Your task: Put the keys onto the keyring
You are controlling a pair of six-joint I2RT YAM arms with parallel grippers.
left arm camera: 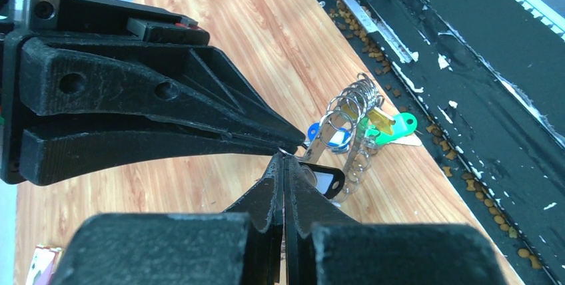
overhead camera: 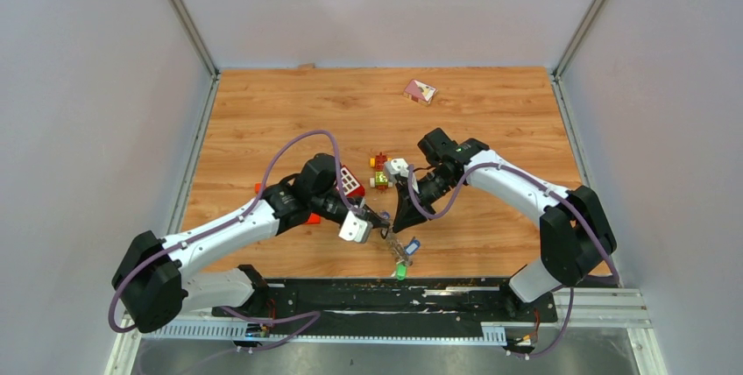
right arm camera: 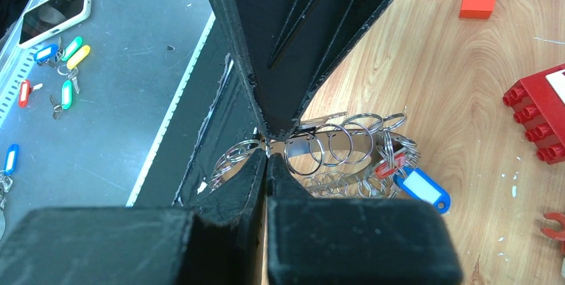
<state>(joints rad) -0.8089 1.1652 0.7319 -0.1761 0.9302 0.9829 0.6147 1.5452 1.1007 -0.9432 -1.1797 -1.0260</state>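
Overhead, near the front edge of the wooden table point(overhead camera: 263, 103): the left gripper point(overhead camera: 384, 224) and right gripper point(overhead camera: 396, 229) meet tip to tip over the keyring point(overhead camera: 401, 251). It lies just short of the black base rail point(overhead camera: 464, 292). A green-tagged key point(overhead camera: 401, 272) and a blue-tagged key point(overhead camera: 413, 243) trail from it. Finger state is not legible from this height.

Left wrist view: its own fingers are pressed together, with their tips at the ring bundle beside a black-tagged key point(left arm camera: 326, 182). Whether wire is caught between them cannot be told. A yellow-tagged key point(left arm camera: 380, 118) on the ring shows only here.

Right wrist view: its own fingers are likewise pressed together, meeting the left tip at one ring. Only here: a red-tagged key point(right arm camera: 390, 165) and loose tagged keys point(right arm camera: 66, 55) beside a phone point(right arm camera: 56, 8) on the grey surface off the table.

Status, as judged: several keys already hang on the ring. The black-tagged key's threading is unconfirmed, and the loose keys off the table are not yet added.
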